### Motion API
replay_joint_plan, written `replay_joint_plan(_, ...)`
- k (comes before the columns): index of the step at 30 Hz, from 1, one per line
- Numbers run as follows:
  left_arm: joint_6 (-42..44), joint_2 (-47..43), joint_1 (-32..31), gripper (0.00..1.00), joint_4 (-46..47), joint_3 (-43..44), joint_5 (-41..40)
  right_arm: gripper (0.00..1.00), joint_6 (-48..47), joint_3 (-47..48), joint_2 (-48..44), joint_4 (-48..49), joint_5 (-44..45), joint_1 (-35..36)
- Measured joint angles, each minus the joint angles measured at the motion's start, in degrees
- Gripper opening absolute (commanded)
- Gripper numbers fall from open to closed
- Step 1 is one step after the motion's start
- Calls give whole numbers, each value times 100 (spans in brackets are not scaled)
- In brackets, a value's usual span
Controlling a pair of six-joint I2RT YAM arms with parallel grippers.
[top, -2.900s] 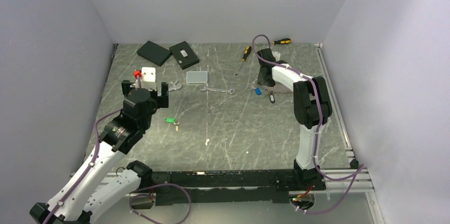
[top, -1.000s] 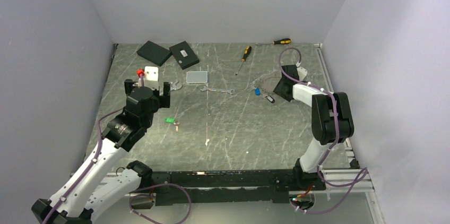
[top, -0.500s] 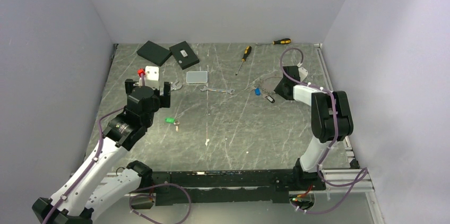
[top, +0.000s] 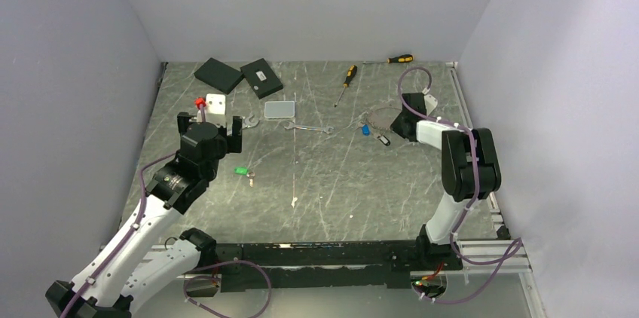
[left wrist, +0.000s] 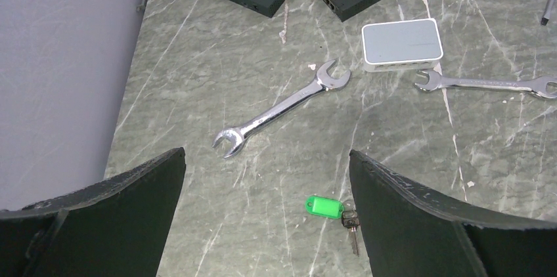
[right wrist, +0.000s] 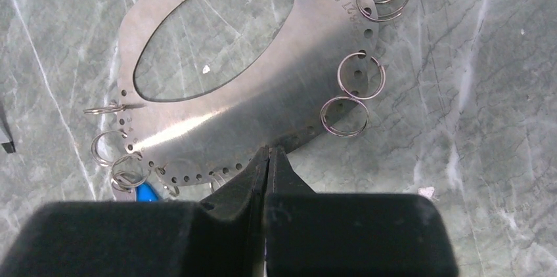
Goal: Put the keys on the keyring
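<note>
The left gripper (left wrist: 266,159) is hovering over the left half of the table (top: 331,182), its fingers (left wrist: 118,218) standing wide apart and holding nothing. Below it, a green-tagged key (left wrist: 325,207) is lying flat on the table, just near of a wrench (left wrist: 282,107). The right gripper (right wrist: 268,153) is reaching low at the far right, its fingers pressing fully together. Their tips are sitting at the rim of the keyring (right wrist: 263,100), a flat silvery oval plate with a large oval opening and small split rings (right wrist: 360,75) hanging along its edge. Whether they are pinching it I cannot tell. A blue tag (right wrist: 148,193) is peeking out at the plate's edge, and a black-tagged key (top: 385,139) is lying just beside the plate.
</note>
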Motion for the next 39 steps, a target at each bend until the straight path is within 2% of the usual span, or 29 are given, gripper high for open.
replay_joint_plan(7,17,-61,11,94,7,0,291,0,-2,-35,-525,-107,-258,0)
replay_joint_plan(11,87,-140,20,92,90,0,852,0,-2,-33,-1132,-127,-490,13)
replay_joint_plan(18,197,-144,20,96,481,-120,2162,0,90,-39,-1974,-138,-1067,87)
replay_joint_plan(19,199,-131,20,95,555,-162,2347,0,109,-39,-2074,-144,-1154,105)
replay_joint_plan(24,181,181,20,75,1143,-437,3506,0,317,-190,-2601,-44,-1740,302)
replay_joint_plan(32,424,212,20,68,2269,-1141,5379,0,658,-501,-2981,407,-2658,1239)
replay_joint_plan(39,1071,-118,-59,64,2881,-1499,6247,0,809,-684,-3123,1272,-3484,1939)
